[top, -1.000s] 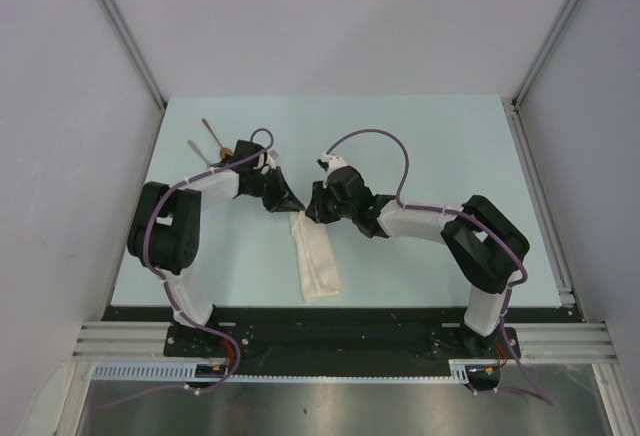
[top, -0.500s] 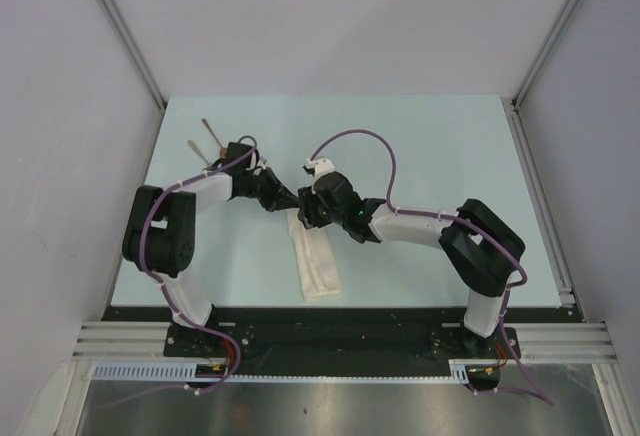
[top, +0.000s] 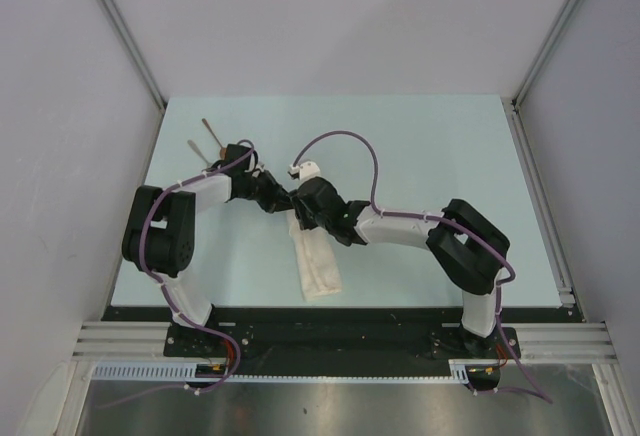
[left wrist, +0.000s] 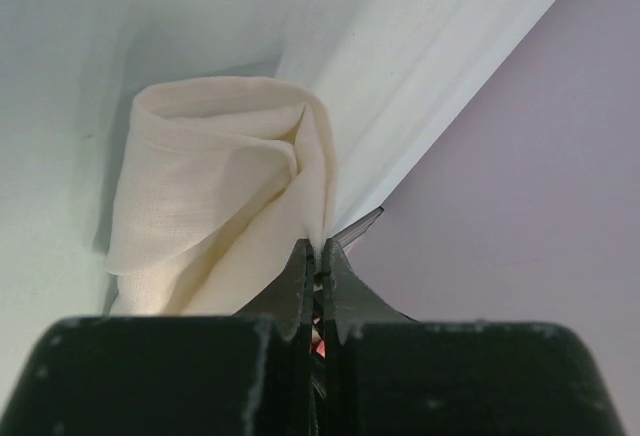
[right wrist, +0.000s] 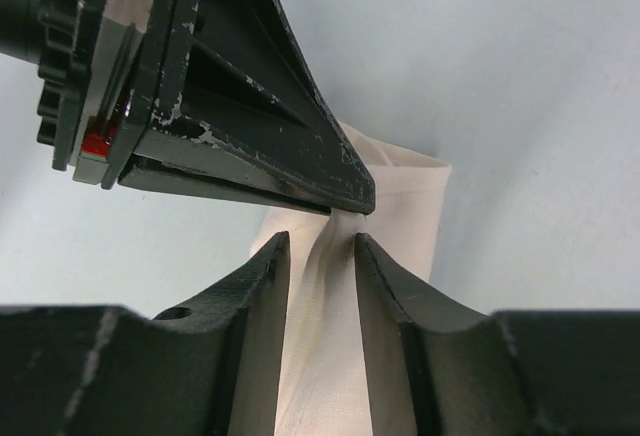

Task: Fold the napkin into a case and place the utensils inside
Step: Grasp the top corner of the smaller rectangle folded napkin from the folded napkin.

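The cream-white cloth napkin case [top: 316,261], a long narrow pouch, lies on the pale table [top: 430,156], its far end lifted. It looks light and limp, likely to sag shut, so the mouth's top layer is the place to pinch. The left gripper [left wrist: 318,249] is clamped on that raised edge. The right gripper [right wrist: 320,246], just beside it, has fingers part-way apart, straddling a cloth ridge without squeezing. The silver fork [top: 197,149] and slim-handled spoon [top: 211,133] lie well apart from the case.
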`<state>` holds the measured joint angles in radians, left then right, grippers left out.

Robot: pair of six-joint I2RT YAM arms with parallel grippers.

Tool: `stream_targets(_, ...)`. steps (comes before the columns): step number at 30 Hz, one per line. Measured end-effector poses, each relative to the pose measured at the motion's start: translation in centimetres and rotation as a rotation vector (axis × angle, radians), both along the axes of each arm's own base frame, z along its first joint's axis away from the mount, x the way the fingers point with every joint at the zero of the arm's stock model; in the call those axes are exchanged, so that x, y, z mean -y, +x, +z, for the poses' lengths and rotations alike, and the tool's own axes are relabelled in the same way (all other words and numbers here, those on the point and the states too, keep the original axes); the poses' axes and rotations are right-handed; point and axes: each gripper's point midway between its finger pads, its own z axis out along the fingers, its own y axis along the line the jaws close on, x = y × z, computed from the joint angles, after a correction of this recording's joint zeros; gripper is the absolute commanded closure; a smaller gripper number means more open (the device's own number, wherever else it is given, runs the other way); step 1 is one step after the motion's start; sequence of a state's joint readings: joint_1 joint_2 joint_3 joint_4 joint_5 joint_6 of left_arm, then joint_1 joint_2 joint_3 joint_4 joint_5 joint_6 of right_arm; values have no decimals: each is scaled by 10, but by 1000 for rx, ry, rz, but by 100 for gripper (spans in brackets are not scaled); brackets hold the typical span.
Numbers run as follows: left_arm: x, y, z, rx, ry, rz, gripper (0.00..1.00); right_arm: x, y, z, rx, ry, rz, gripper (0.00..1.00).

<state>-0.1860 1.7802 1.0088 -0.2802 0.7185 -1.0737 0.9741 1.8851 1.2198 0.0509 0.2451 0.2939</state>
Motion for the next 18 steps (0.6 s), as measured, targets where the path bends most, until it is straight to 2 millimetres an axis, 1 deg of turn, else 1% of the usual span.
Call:
stream_targets(7,-2,0,-1,-13,-2,12,100,5,1,-9,-1,-35,-21,66)
stream_targets(10,-3,0,-1,-19,-1,15,100,6,2,-12,-1,-46,-28,74)
stream_targets(11,-3,-1,-2,-21,0,16,100,7,2,-13,0,-47,-32,81)
stream_targets(14,-4,-2,-3,-24,1,17,100,7,3,-11,5,-48,-32,92)
stream_targets(16,-5,-3,-4,-29,1,18,100,7,4,-11,10,-52,-34,96)
stream_targets(17,-5,-4,-5,-33,2,19,100,7,3,-11,11,-53,-33,99)
stream_targets(18,-6,-4,-6,-35,2,19,100,7,3,-11,11,-55,-31,100)
